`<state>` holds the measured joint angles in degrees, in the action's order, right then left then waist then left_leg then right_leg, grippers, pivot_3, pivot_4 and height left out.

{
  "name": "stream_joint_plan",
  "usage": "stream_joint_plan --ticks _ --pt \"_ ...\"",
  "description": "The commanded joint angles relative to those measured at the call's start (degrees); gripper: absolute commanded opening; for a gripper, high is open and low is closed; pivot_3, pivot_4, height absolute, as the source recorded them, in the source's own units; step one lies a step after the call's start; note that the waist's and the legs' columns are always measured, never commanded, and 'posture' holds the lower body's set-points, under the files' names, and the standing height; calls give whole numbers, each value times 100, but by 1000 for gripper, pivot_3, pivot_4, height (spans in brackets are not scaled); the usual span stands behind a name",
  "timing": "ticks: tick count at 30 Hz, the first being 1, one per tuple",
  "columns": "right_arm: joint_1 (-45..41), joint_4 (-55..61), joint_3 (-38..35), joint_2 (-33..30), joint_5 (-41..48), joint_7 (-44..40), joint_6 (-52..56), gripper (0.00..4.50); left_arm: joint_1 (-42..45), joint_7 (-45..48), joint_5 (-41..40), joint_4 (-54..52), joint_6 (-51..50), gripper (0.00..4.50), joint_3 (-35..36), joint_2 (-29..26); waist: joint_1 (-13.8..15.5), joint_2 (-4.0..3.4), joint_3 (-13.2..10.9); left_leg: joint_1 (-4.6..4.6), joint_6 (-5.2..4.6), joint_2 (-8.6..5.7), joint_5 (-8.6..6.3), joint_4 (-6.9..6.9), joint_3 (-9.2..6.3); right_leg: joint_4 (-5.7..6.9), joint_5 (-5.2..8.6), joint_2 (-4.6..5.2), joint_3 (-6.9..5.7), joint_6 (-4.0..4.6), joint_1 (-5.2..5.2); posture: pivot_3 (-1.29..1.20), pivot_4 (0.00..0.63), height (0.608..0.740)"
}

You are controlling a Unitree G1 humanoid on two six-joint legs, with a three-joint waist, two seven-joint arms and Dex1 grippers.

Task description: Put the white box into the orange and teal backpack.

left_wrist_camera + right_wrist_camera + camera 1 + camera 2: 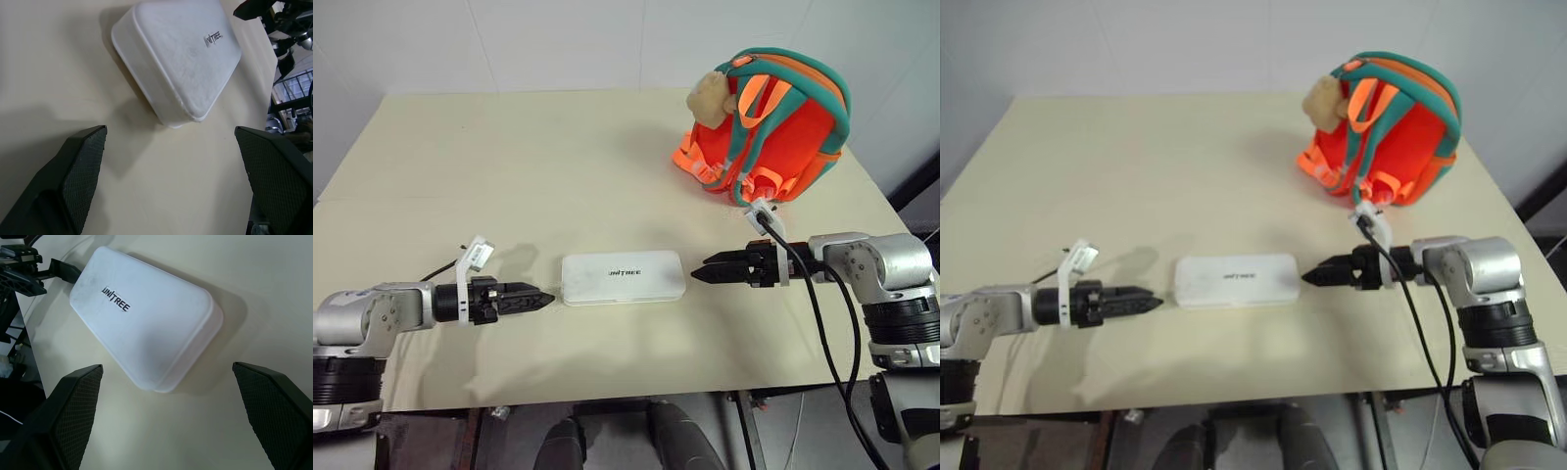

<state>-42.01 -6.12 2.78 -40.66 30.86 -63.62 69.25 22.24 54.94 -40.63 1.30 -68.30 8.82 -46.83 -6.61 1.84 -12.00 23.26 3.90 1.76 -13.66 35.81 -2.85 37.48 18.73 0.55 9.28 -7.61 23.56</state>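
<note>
The white box (623, 277) lies flat on the front half of the table, dark lettering on its lid. My left gripper (544, 297) points at its left end and my right gripper (697, 273) at its right end. Both stand a short gap away from it without touching. In the left wrist view the white box (178, 56) lies ahead of wide-open fingers (83, 166). In the right wrist view the white box (146, 328) also sits beyond spread fingers (78, 406). The orange and teal backpack (773, 122) stands upright at the back right, a beige plush charm (710, 96) on it.
The cream table (509, 176) has open room at the left and middle. Its front edge (607, 399) runs well nearer to me than the grippers. A black cable (827, 323) hangs from my right wrist.
</note>
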Motion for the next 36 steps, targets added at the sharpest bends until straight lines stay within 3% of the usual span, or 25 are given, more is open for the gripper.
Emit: stream_joint_plan --ticks 1,21,36 --pt "-113 210 28 42 148 74 39 4500 96 -43 -56 -30 -96 4469 -91 57 28 1 0 0 0 0 0 0 0 0 0 0 0 0 0 0 150 740" --pt "90 474 152 229 372 332 27 4500 761 -95 -37 238 -465 4469 -762 520 172 1 1 1 0 -4 0 17 -6 1 -4 1 -5 -6 -9 0 150 740" --pt "387 777 112 227 478 360 -26 4500 1432 -23 -396 915 -1221 4469 -474 1113 168 4 2 1 0 -4 0 18 -10 2 -4 0 -8 -6 -10 0 150 740"
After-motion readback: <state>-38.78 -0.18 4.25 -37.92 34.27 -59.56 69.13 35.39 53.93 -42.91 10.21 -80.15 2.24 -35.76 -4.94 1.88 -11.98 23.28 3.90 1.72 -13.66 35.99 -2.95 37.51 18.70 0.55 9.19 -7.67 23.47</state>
